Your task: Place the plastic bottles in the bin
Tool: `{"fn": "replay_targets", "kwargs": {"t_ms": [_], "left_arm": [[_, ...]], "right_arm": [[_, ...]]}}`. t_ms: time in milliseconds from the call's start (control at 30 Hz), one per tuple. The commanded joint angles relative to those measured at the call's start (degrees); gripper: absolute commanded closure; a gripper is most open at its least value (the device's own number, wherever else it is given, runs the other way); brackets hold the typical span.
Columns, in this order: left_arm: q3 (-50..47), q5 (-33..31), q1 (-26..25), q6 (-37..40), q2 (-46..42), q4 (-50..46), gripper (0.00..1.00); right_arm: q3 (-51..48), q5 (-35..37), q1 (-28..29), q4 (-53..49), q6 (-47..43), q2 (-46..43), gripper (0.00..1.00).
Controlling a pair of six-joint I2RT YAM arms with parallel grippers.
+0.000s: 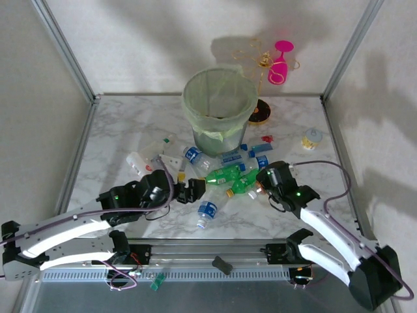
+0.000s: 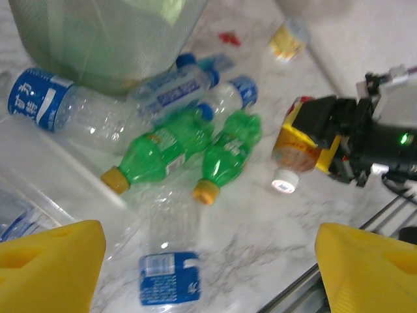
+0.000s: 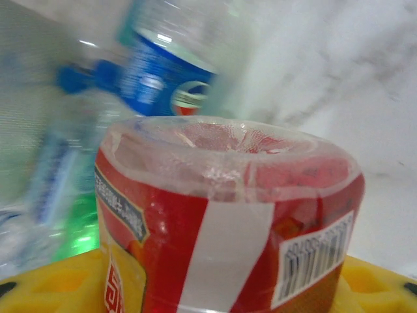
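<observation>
Hands: right hand point(image 1: 262, 180) is clamping a white-capped, red-and-orange-labelled plastic bottle point(image 3: 228, 215) between yellow pads point(image 3: 52, 280); left hand point(image 1: 190, 191) is gaping wide, holding nothing | Bottles: two green yellow-capped plastic bottles point(image 2: 163, 153) and clear blue-labelled plastic bottles point(image 2: 171, 91) are lying in a loose cluster on the marble surface point(image 1: 124, 127), just before the round pale green translucent bin point(image 1: 215, 127)

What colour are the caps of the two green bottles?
Yellow-orange caps, clearest in the left wrist view.
</observation>
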Motion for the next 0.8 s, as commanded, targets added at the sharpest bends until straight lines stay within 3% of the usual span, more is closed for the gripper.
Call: {"fn": "replay_targets", "kwargs": {"t_ms": [0, 200, 400, 767], "left_arm": [[-2.63, 3.28, 3.96, -4.77, -4.11, 6.27, 0.16], [-8.37, 14.21, 18.25, -11.82, -10.90, 11.88, 0.19], [-9.16, 20.12, 27.58, -13.04, -11.68, 11.68, 0.24], [-1.43, 20.26, 28.69, -6.50, -9.64, 8.06, 0.23]], "right_arm": [[2.65, -1.35, -0.20, 6.65, -11.52, -6.56, 0.57], [11.31, -3.34, -0.07, 7.41, -22.93, -7.32, 0.59], [22.27, -4.10, 0.15, 8.15, -32.04, -0.50, 0.61], [51.84, -3.28, 0.49, 7.58, -45.15, 21.20, 0.60]]}}
